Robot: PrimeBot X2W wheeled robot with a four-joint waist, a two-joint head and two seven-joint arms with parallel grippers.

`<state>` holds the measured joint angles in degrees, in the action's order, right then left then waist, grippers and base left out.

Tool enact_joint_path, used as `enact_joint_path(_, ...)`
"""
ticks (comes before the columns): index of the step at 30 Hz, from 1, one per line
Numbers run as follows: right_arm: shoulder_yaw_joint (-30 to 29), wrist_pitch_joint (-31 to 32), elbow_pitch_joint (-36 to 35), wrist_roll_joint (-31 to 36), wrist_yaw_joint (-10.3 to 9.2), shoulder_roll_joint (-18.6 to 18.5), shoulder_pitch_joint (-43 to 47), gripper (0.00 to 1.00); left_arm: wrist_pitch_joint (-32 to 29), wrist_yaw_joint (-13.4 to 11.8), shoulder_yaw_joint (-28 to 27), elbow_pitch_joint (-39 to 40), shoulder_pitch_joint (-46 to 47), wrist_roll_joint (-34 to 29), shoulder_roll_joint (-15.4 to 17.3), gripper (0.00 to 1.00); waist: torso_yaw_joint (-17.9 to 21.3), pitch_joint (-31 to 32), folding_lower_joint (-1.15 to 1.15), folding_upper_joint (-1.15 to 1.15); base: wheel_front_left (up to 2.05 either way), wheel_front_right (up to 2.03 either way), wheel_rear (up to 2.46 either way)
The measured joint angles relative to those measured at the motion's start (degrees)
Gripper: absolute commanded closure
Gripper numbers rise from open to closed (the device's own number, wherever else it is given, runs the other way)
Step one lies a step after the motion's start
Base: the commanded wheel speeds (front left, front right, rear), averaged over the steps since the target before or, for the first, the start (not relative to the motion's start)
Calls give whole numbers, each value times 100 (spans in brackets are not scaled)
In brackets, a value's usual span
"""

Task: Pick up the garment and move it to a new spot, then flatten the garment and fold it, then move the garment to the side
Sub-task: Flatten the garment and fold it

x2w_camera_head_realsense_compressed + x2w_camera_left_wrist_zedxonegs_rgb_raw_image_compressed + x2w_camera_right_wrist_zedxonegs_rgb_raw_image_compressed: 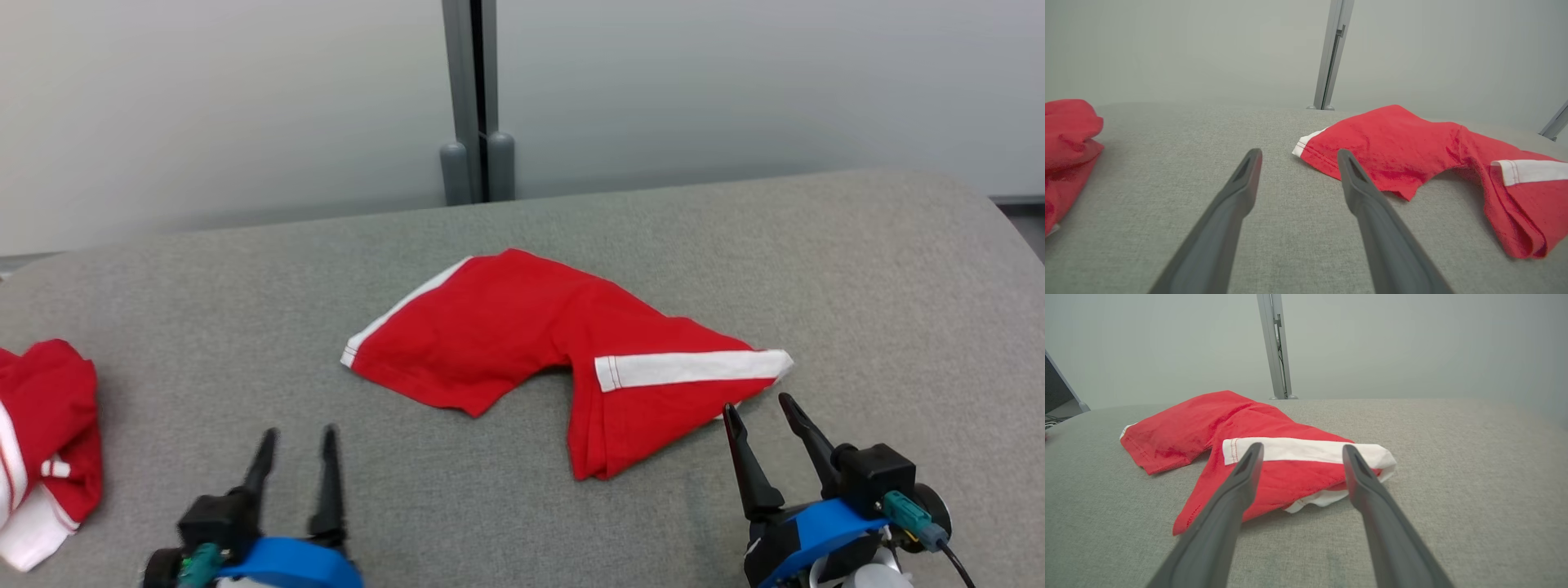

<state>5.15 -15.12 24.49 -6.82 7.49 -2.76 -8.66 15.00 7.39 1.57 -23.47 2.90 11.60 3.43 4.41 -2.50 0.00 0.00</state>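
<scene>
Hands both released: my left hand point(299, 433) sits at 7 o'clock of the garment point(506, 335), fingers spread and clear of the cloth. My right hand point(757, 404) stands at 5 o'clock, equally spread, its tips just beside the white-striped end. The garment, apparently red shorts with white side stripes, lies part-folded and creased near the middle of the grey surface point(882, 269), one end toward 10 o'clock and the other toward 4 o'clock. I judge it light, limp and unlikely to slip on this weave, so it will sag from any single pinch. I would grip at the hems, where the layers are doubled, one hand per end. A second red garment point(49, 425) lies bunched at 9 o'clock, well apart.
</scene>
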Motion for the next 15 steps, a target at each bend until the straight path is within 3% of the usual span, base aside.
enact_joint_path(5, 45, 0, -121, -41, 0, -1, -63, 0, -1, 4, 1182, 130, 358, 437, 11, 0, 241, -327, 1, 1, 0, 0, 0)
enact_joint_path(15, 142, 0, -448, -121, 0, -2, -193, 0, 0, 4, 3054, 97, 1305, 1767, 609, 0, 912, -1083, 2, 1, 0, 0, 0)
